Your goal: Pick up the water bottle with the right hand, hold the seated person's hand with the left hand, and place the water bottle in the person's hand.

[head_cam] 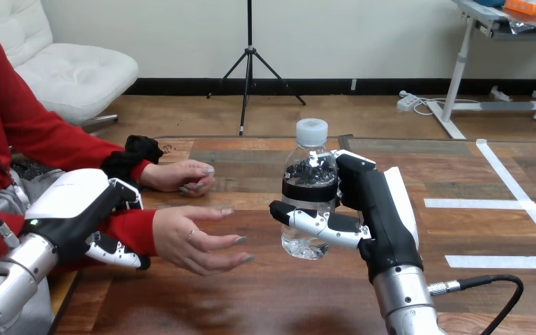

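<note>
Water bottle [309, 178] in curled right hand [380, 220], near person's hand [195, 241] — left hand [77, 209] clasped round its wrist [136, 230].

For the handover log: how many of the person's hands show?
2. The nearer hand, open, faces the bottle, wrist in the left robot hand; the farther hand rests on the table.

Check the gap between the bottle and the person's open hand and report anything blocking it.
Nothing visible blocks it. The water bottle, upright in the right hand, faces the fingertips of the person's open hand across bare table. The person's other hand rests farther back, off that line.
</note>
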